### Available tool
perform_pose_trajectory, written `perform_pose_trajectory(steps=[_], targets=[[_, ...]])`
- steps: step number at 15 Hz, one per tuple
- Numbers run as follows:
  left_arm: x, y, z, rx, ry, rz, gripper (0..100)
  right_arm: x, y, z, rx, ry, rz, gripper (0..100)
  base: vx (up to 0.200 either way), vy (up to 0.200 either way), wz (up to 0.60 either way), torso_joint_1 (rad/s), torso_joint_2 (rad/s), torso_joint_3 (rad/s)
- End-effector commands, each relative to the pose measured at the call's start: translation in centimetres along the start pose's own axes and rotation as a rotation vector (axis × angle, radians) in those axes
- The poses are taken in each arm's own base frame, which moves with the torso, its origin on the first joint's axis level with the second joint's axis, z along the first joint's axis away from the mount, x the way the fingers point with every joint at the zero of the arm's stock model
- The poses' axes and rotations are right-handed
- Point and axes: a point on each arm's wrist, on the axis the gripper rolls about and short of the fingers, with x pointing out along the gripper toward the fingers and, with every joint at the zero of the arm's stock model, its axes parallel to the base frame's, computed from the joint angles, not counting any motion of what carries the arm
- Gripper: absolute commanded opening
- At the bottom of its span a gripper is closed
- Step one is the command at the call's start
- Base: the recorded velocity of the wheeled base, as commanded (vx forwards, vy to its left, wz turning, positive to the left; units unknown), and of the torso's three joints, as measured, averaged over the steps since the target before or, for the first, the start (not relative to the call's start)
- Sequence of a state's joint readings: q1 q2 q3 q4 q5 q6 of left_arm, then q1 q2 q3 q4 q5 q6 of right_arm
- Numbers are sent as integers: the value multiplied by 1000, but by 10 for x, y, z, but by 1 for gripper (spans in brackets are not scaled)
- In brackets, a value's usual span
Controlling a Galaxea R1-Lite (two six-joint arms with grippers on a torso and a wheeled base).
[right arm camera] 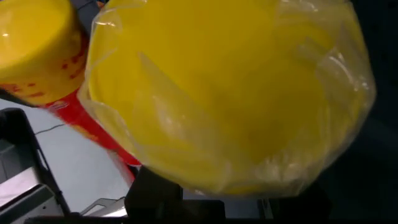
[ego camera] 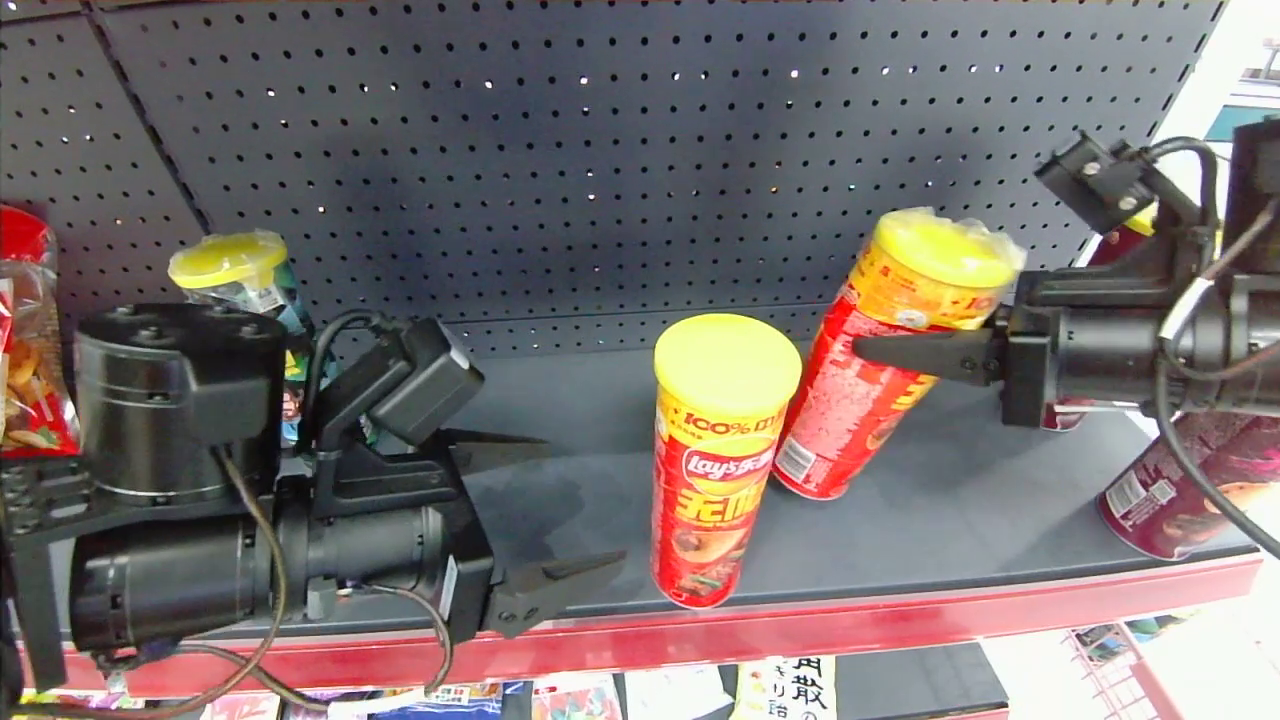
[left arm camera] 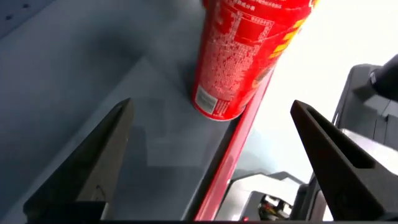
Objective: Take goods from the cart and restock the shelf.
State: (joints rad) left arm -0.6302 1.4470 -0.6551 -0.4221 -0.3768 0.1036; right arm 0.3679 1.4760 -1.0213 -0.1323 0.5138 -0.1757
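Observation:
A red chip can with a yellow lid (ego camera: 718,470) stands upright near the front of the grey shelf (ego camera: 950,520). Behind it to the right, a second red can (ego camera: 850,400) leans over, its plastic-wrapped yellow lid (right arm camera: 230,93) uppermost and its base low by the shelf board. My right gripper (ego camera: 893,340) is shut on this tilted can just under the lid. My left gripper (ego camera: 585,500) hangs open left of the upright can, at the shelf's front edge, with nothing between its fingers (left arm camera: 93,162). The upright can (left arm camera: 242,56) stands just beyond them.
A can with a yellow lid (ego camera: 235,270) and a snack bag (ego camera: 25,330) sit at the shelf's left. Dark red cans stand at the right end. A black pegboard (ego camera: 600,150) backs the shelf. A red lip (ego camera: 900,610) runs along the front.

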Motion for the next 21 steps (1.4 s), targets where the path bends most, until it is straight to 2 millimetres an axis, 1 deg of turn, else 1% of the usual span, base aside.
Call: perform_pose_trajectory(steps=[1, 4, 8, 9, 10, 11, 13, 14, 15, 21], targets=[[-18, -6, 2, -7, -39, 18, 100, 36, -19, 1, -10, 29, 9, 0, 0, 0, 0, 0, 0, 0], [-25, -8, -6, -13, -21, 75, 100, 61, -25, 8, -23, 22, 28, 0, 0, 0, 0, 0, 0, 0], [-25, -8, -7, -19, -6, 97, 100, 76, -33, 7, -32, 29, 17, 0, 0, 0, 0, 0, 0, 0], [-25, -8, -6, -18, -8, 98, 100, 76, -34, 7, -44, 34, -9, 0, 0, 0, 0, 0, 0, 0], [-25, -8, -7, -18, -9, 98, 100, 79, -34, 7, -50, 35, -12, 0, 0, 0, 0, 0, 0, 0], [-25, -8, -6, -17, -12, 97, 100, 83, -28, 9, -56, 33, 9, 0, 0, 0, 0, 0, 0, 0], [-27, -5, -5, -18, -20, 103, 100, 94, -28, 10, -58, 33, 20, 0, 0, 0, 0, 0, 0, 0], [-27, -6, -5, -18, -20, 102, 100, 94, -28, 11, -60, 30, 20, 0, 0, 0, 0, 0, 0, 0], [-27, -6, -4, -18, -24, 104, 100, 104, -27, 13, -66, 26, 34, 0, 0, 0, 0, 0, 0, 0], [-29, -6, -5, -30, -22, 108, 100, 107, -26, 11, -61, 34, 38, 0, 0, 0, 0, 0, 0, 0]])
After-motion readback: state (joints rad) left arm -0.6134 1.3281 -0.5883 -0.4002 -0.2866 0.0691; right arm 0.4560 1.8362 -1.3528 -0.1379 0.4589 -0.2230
